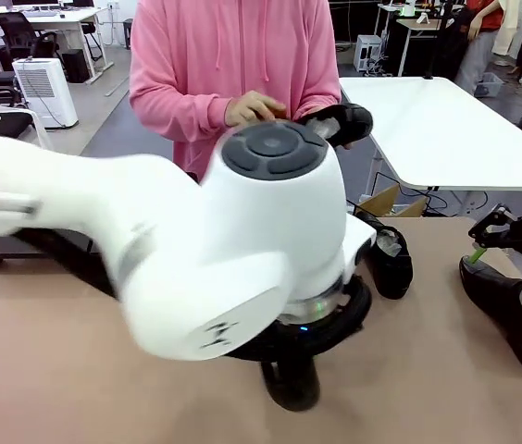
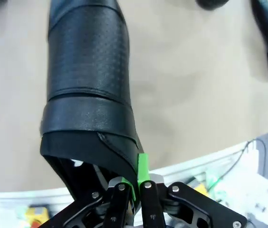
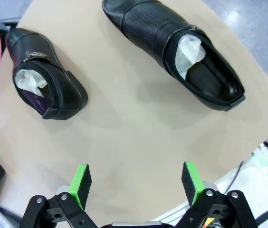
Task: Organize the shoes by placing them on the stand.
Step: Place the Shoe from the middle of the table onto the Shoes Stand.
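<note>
Gripping shoe (image 2: 86,95) at heel rim: left gripper (image 2: 138,178) jaws clamped. Right gripper (image 3: 136,182) jaws apart, empty. Two more shoes (image 3: 172,42) on table (image 3: 134,133); placing not yet done.

A glossy black shoe (image 2: 86,85) is being gripped at its collar by the left pincer (image 2: 136,178); a second shoe (image 3: 46,78) and a third shoe (image 3: 172,42) are sitting upright beyond the right pincer (image 3: 136,183).

The blurred left arm (image 1: 242,240) hides most of the stand (image 1: 31,248); the edge crops one shoe (image 1: 509,314).
</note>
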Tool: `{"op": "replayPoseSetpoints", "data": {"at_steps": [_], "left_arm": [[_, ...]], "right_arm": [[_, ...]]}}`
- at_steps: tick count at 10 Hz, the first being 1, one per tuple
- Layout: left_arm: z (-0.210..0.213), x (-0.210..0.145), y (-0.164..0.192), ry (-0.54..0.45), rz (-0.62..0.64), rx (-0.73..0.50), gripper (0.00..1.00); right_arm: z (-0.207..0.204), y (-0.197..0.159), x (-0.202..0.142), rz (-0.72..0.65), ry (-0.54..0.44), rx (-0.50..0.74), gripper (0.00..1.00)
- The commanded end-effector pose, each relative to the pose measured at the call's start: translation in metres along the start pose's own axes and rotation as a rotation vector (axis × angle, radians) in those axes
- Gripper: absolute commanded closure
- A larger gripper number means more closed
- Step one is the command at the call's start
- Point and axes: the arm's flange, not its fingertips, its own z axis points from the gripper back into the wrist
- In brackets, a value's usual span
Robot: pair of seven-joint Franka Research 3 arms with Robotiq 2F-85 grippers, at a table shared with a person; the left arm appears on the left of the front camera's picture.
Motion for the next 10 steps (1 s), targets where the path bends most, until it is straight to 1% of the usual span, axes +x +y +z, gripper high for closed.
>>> {"op": "replayPoseSetpoints", "data": {"at_steps": [1, 2, 3, 4, 5, 6, 7, 9, 10], "left_arm": [[0.031, 0.0, 0.061, -0.129, -0.101, 0.125, 1.0], [0.042, 0.003, 0.096, -0.168, -0.118, 0.209, 1.0], [0.052, 0.002, 0.126, -0.147, -0.087, 0.289, 1.0], [0.059, 0.006, 0.157, -0.185, -0.103, 0.321, 1.0], [0.069, 0.013, 0.19, -0.227, -0.159, 0.371, 1.0], [0.084, 0.031, 0.223, -0.277, -0.199, 0.409, 1.0], [0.092, 0.049, 0.249, -0.304, -0.233, 0.439, 1.0], [0.085, 0.087, 0.289, -0.325, -0.25, 0.444, 1.0], [0.074, 0.109, 0.309, -0.323, -0.23, 0.422, 1.0]], "right_arm": [[0.0, 0.0, -0.001, 0.001, -0.007, -0.002, 0.0], [0.0, 0.0, -0.001, 0.001, -0.007, -0.002, 0.0], [0.0, 0.0, -0.001, 0.001, -0.007, -0.002, 0.0], [0.0, 0.0, -0.001, 0.001, -0.007, -0.002, 0.0], [0.0, 0.0, -0.001, 0.001, -0.007, -0.002, 0.0], [0.0, 0.0, -0.001, 0.001, -0.007, -0.002, 0.0], [0.0, 0.0, -0.001, 0.001, -0.007, -0.002, 0.0], [0.0, 0.0, -0.001, 0.001, -0.007, -0.002, 0.0], [0.0, 0.0, -0.001, 0.001, -0.007, -0.002, 0.0]]}}
